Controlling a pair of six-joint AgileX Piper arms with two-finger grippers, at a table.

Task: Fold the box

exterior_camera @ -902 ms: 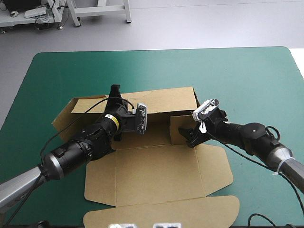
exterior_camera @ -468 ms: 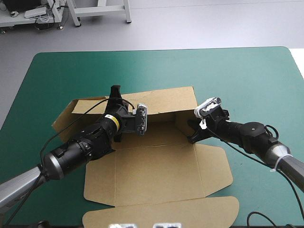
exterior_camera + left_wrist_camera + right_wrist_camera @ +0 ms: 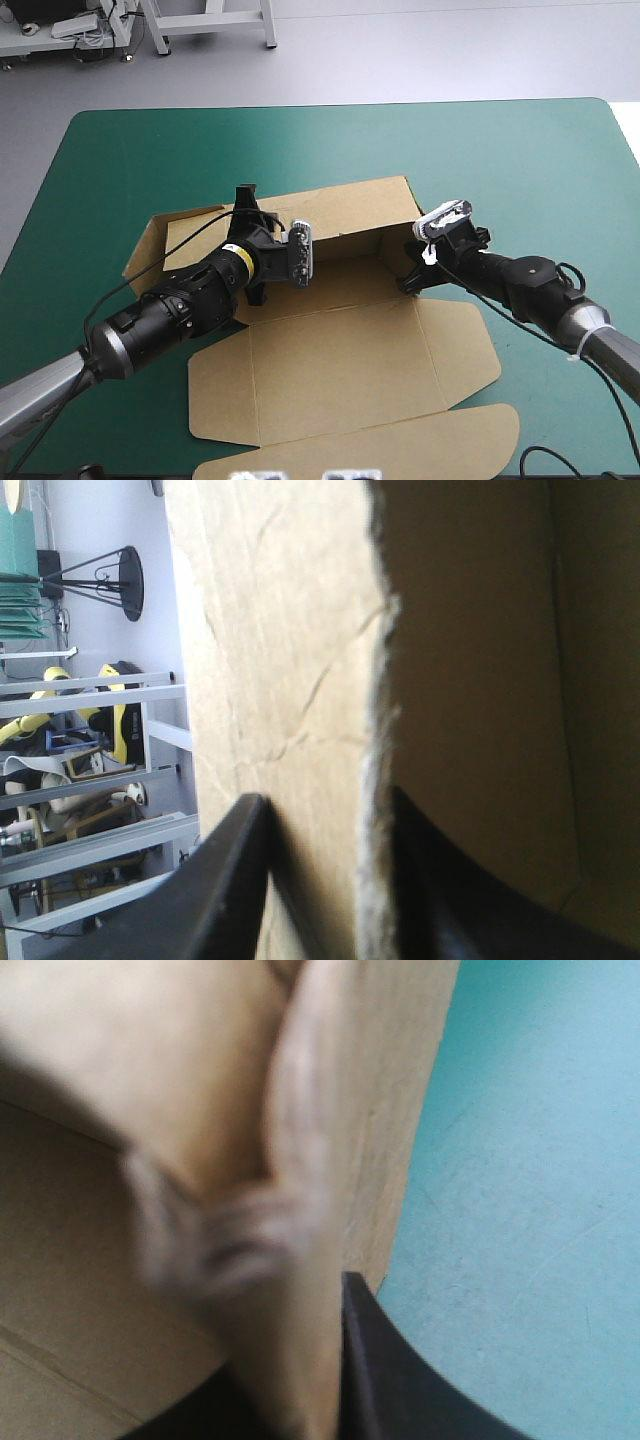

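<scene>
While its broad lid panels lie flat toward the near edge, the box (image 3: 340, 350) sits around the middle of the counter (image 3: 500, 150), its long back wall raised along the far side. At the left end of that wall a flap splays outward at a slant over the teal-green cover. At the right end a short side wall stands upright, meeting the back wall at a corner.

The left gripper (image 3: 244, 193) reaches over the left part of the back wall from the inside. In the left wrist view its two black fingers (image 3: 235, 880) stand nearly together with the wall's raw edge (image 3: 375, 680) running up between them, one finger on each face of the board — a firm pinch on the box.

The right gripper (image 3: 408, 278) is at the foot of the upright side wall, near the right-hand corner. In the right wrist view the board (image 3: 180, 1050) is blurred close to the camera. One black finger (image 3: 400, 1380) lies against the wall's outer face, with the teal-green cover (image 3: 520, 1210) just beside it, and a dark base shows on the inner side, so the fingers look clamped on the board.
</scene>
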